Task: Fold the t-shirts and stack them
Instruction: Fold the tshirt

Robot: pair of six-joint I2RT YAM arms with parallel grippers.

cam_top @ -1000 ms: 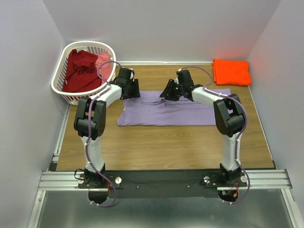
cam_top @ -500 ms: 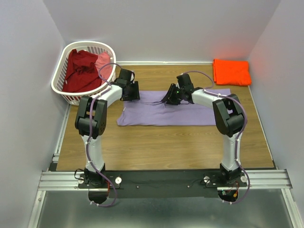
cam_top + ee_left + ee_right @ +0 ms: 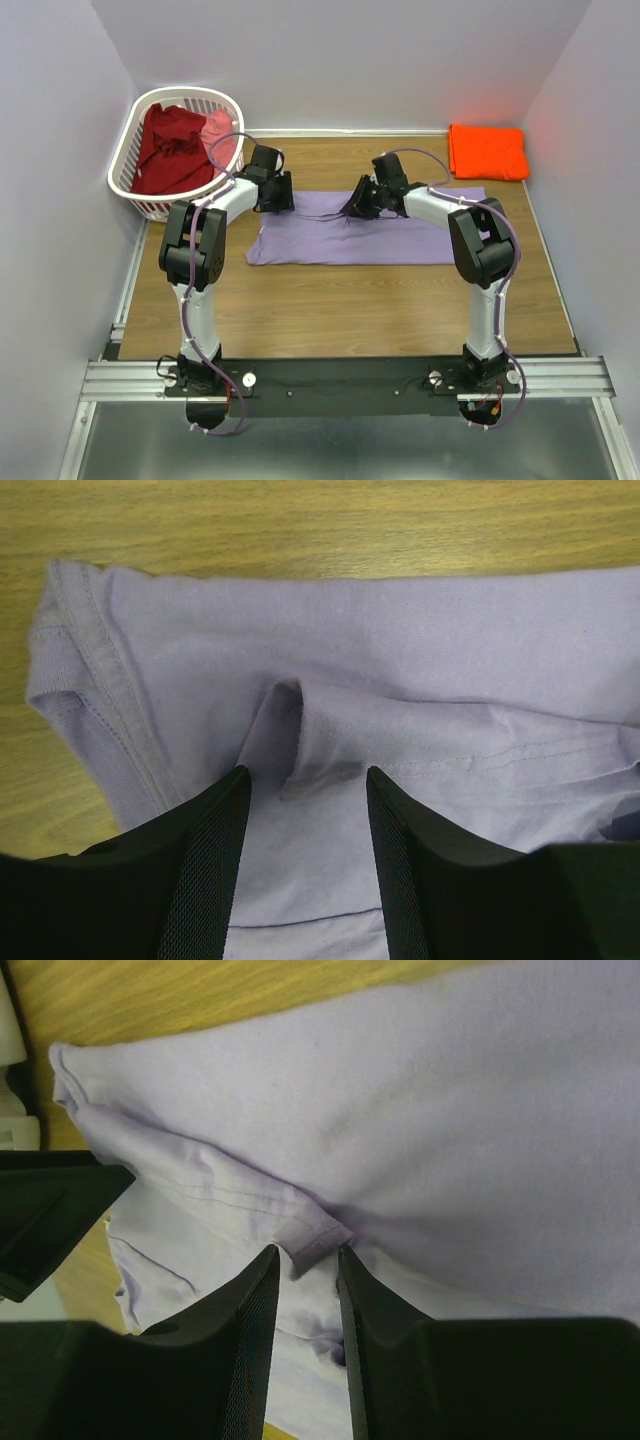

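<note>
A lavender t-shirt [image 3: 350, 240] lies spread flat across the middle of the table. My left gripper [image 3: 275, 190] is down at its far left corner. In the left wrist view the left gripper [image 3: 307, 780] is open, and a raised pleat of the lavender cloth [image 3: 320, 730] sits just ahead of its tips. My right gripper [image 3: 358, 205] is at a raised fold inside the shirt's far edge, near the middle. Its jaws [image 3: 306, 1252] stand narrowly open, with a stitched hem fold [image 3: 312, 1235] between the tips. A folded orange t-shirt [image 3: 488, 151] lies at the back right.
A white slotted laundry basket [image 3: 125, 165] stands at the back left with a dark red shirt [image 3: 170, 150] and a pink one [image 3: 220, 130] inside. Walls close in the table at the left, back and right. Bare wood shows in front of the lavender shirt.
My right gripper has dropped to the shirt, short of its far edge, and its jaws have narrowed around the hem fold. The left gripper has stayed in place, its jaws slightly narrower.
</note>
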